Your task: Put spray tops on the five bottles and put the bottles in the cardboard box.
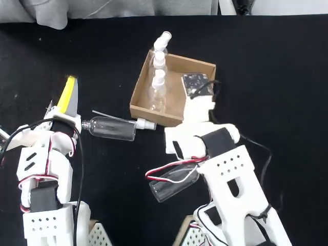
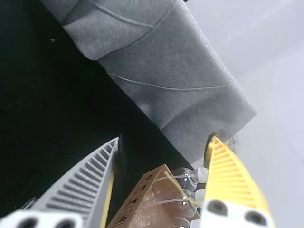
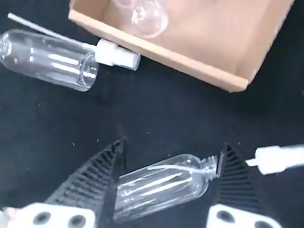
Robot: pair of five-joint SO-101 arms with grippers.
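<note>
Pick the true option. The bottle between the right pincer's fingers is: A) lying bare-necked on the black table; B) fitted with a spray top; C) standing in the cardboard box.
A: the bottle lies on its side on the table inside the open right pincer, its threaded neck uncovered.

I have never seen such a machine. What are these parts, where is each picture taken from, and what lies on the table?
These are two robot arms. One picture looks down from above; two come from wrist cameras. On the table sits a cardboard box holding three bottles with spray tops. Beside it lie an uncapped bottle and a loose spray top. The left gripper is open and empty. The right gripper is open, a finger either side of a second uncapped bottle.
</note>
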